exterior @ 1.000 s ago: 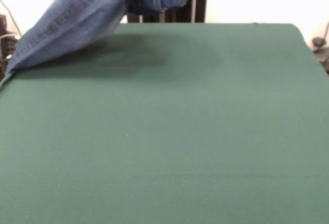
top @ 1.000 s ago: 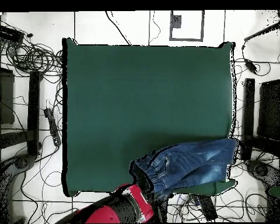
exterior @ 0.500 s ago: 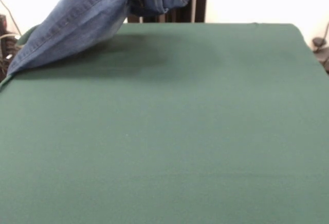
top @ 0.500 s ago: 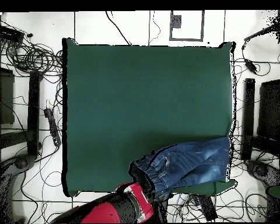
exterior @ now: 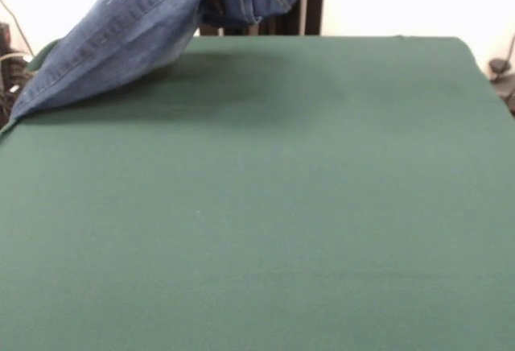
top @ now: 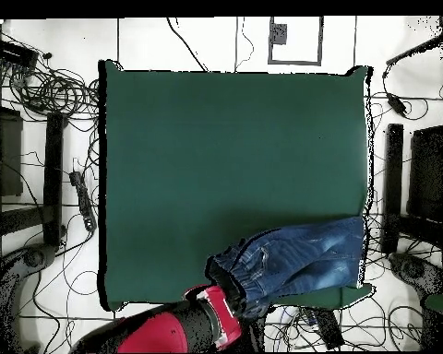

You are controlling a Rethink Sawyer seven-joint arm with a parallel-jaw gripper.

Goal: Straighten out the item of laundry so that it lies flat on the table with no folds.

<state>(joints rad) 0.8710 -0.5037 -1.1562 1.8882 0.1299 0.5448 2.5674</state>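
— What does the front camera show?
— My jeans [exterior: 121,37] hang slanted from the top edge to the green counter's [exterior: 282,206] far left corner, faded, stitched pale.
— Overhead?
— Jeans [top: 294,263] lengthwise along the counter's [top: 225,157] edge, gathered waistband by my arm [top: 170,332]. My hand's hidden at the waistband, holding the jeans up.

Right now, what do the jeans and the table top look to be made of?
The jeans: denim, apparently cotton weave, dark blue with faded pale patches and light stitching along the seams; the waistband looks gathered, likely elastic. The table: the top looks covered in a dark green matte cloth, felt-like, with no shine and no visible grain. What lies under the cover cannot be seen.
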